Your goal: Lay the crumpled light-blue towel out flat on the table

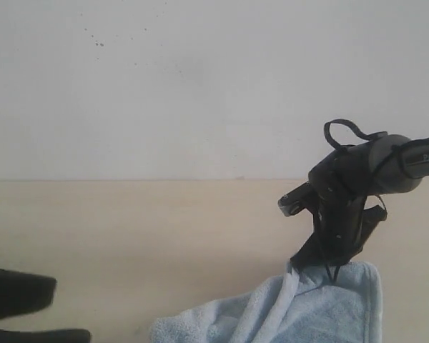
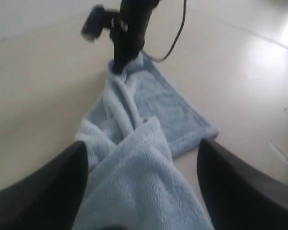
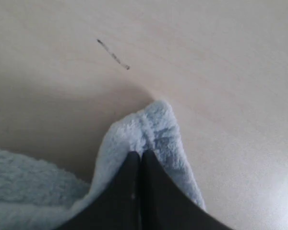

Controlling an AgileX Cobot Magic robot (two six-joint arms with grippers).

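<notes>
The right fingers (image 3: 134,191) are pressed fully together on a folded corner of the towel (image 3: 158,129). The fluffy cloth wraps around their tips, close over the tabletop (image 3: 221,57). The left fingers (image 2: 43,191) stand wide apart. The towel lies well below them, and they have hold of nothing.

From the right pinch the cloth runs as a rope-like twist toward the left fingers, and only one hemmed part beside the twist lies flat. In the exterior view the towel sits bunched at the near side of the tabletop, on the right half.

The step in hand, as I judge it, is a new hold for the left fingers. To do it well, they should close on a hemmed edge or a free corner, not on the middle of the twist, and take one layer only. Then both arms can pull apart slowly and low, so that the twist opens. If two layers are caught together, the fold will probably remain.
</notes>
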